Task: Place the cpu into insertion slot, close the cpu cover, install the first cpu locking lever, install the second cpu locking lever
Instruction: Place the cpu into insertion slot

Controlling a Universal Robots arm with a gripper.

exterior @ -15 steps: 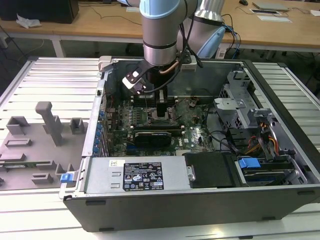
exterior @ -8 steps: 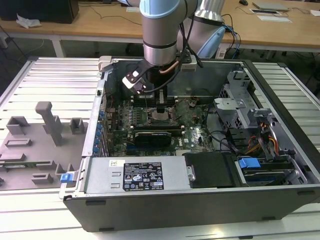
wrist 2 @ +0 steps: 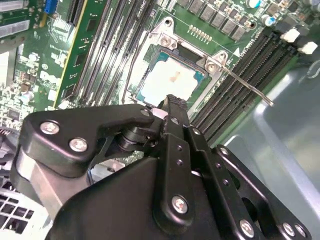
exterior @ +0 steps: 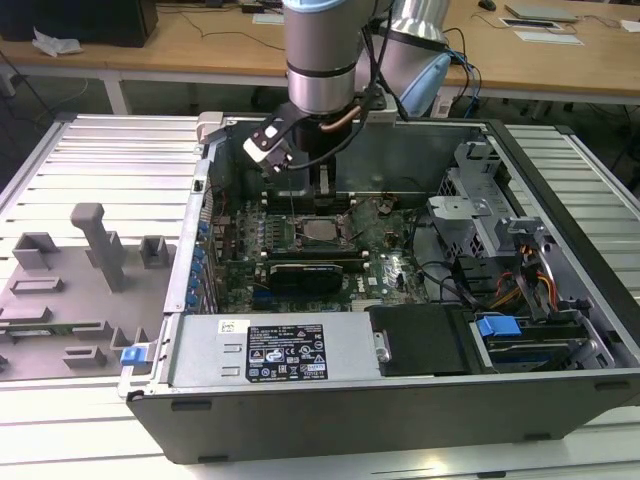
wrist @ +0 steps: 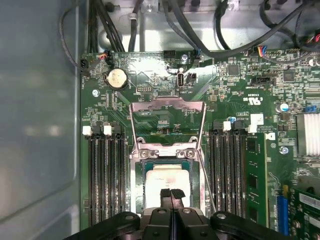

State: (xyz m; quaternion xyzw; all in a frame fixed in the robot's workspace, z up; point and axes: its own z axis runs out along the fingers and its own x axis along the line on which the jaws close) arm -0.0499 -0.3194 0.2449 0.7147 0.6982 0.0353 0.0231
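While the tool hangs with its 2 fingers pressed together, gripping nothing, the cpu lies directly beneath its tips, seated flat in the insertion slot. Just ahead of the tips, the cpu cover stands flipped open.

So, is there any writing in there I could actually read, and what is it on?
Nothing reads clearly.
Black label on the grey metal box: print and symbols, too small to read.
Motherboard: white lettering, too small to read.
Top of the cpu: washed out by glare, no marks legible.
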